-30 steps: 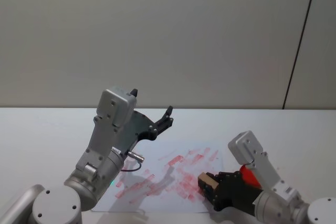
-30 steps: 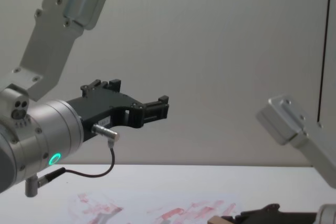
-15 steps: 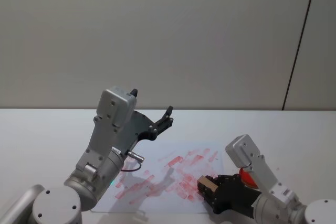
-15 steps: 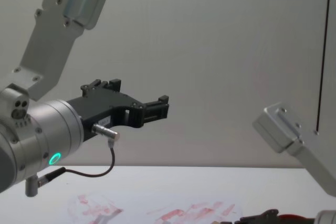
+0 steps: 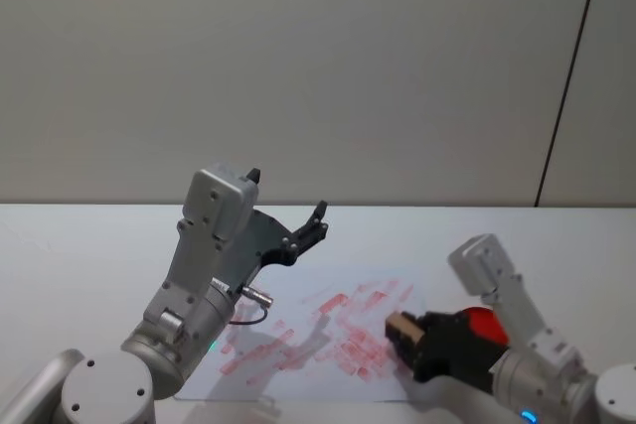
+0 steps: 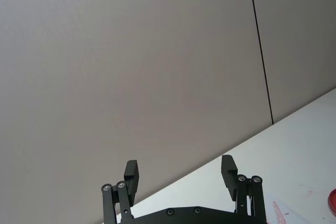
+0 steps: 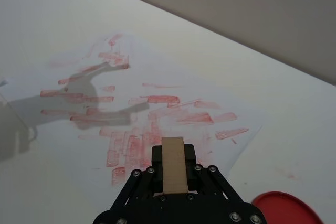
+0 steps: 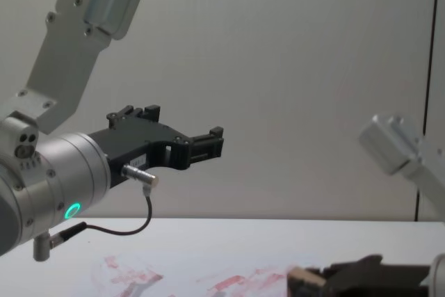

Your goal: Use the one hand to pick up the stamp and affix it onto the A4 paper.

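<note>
Two grippers, one stamp, one sheet, one ink pad, on a white table point(image 5: 79, 245).

1. Right gripper point(image 5: 405, 333): black, pronged, on a pale grey arm that enters from the robot's right. Set low over the table, reaching toward the robot's left. Clenched on the stamp, with a prong on each of two opposite sides of the block. In the right wrist view the gripper point(image 7: 173, 155) sits above the smeared part of the sheet. In the chest view it point(image 8: 327, 279) lies nearly level, close to the table.

2. Stamp point(image 5: 400, 326): small pale tan wooden block, held in the right gripper and jutting past the prongs. It lies over the paper's right-hand part, near that edge. Its long bare top face shows in the right wrist view point(image 7: 173, 170), and its end shows in the chest view point(image 8: 304, 280). Whether it touches the sheet cannot be told.

3. Paper point(image 5: 298, 345): white sheet, flat on the table between the two arms, covered with red bars and smears point(image 7: 79, 108). The arm's shadow falls across it. Its far edge shows in the chest view point(image 8: 139, 276).

4. Pad point(image 5: 487, 323): round, red, on the table just right of the paper, partly behind the right gripper. Its rim shows in the right wrist view point(image 7: 286, 211) and in the left wrist view point(image 6: 332, 203).

5. Left gripper point(image 5: 286, 196): black, on a silver wrist with a green light ring and a cable. Raised well above the table, pointing toward the wall. Prongs spread wide point(image 6: 180, 167), nothing between them. It shows large in the chest view point(image 8: 182, 123).
</note>
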